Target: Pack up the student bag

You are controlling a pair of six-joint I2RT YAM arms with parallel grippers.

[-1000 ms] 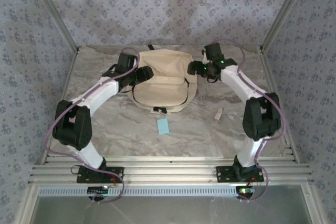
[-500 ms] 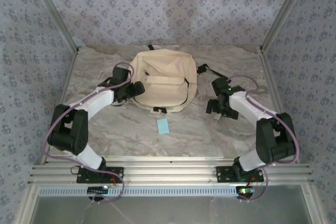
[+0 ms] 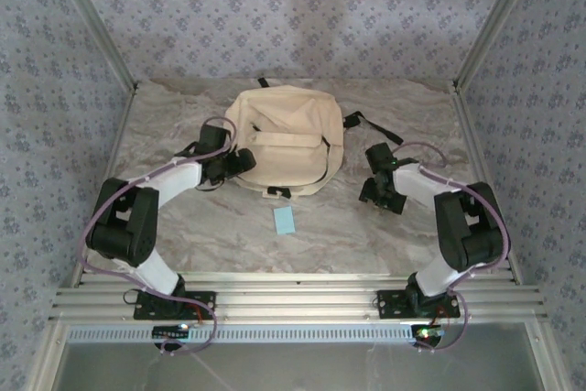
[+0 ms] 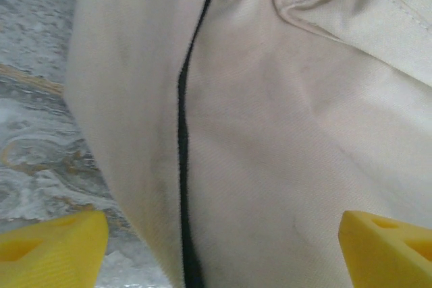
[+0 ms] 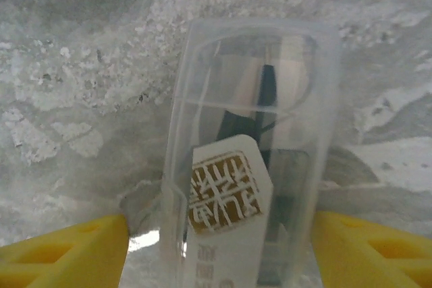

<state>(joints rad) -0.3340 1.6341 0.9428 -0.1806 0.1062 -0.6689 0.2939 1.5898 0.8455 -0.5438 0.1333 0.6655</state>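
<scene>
Pointing at student bag [image 4: 283, 133], left fingers [image 4: 50, 247] spread wide; right fingers [image 5: 364, 247] spread, straddling clear case [image 5: 250, 166] on surface [image 5: 81, 65].

One student bag [image 3: 286, 139] — one blue card [image 3: 285, 220], one clear case [image 5: 253, 160]

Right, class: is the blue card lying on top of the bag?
No, the blue card lies on the table, apart from the student bag.

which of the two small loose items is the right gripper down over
The clear plastic case with a printed label, lying between the right gripper's open yellow fingers. The flat light blue card lies apart, in front of the cream fabric backpack.
</scene>
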